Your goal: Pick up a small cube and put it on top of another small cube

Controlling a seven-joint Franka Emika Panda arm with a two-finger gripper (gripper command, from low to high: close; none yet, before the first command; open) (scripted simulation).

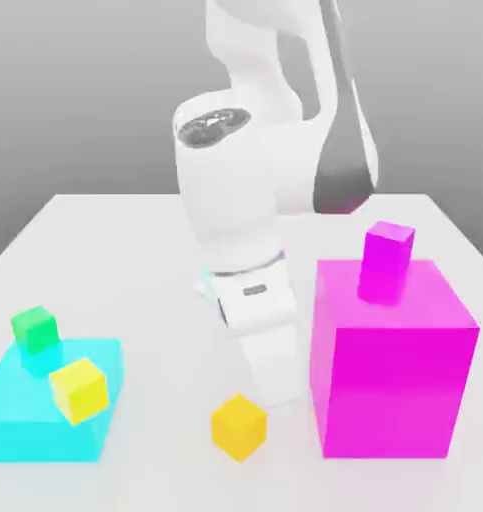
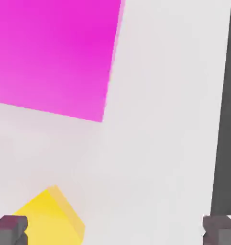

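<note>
The small amber cube [image 1: 238, 426] sits on the white table near the front, just to the exterior view's left of the big magenta block [image 1: 390, 360]. The arm's white hand [image 1: 272, 372] reaches down between the two, close above the table. In the hand view my gripper [image 2: 115, 232] is open wide, with a dark fingertip [image 2: 9, 229] at each side and nothing between them. The amber cube [image 2: 50, 217] lies beside one fingertip, off the middle of the gap. The magenta block [image 2: 55, 52] is further off.
A small magenta cube [image 1: 387, 260] stands on top of the big magenta block. At the exterior view's left a flat cyan block [image 1: 25, 425] carries a lemon-yellow cube [image 1: 80, 389] and a green cube [image 1: 34, 328].
</note>
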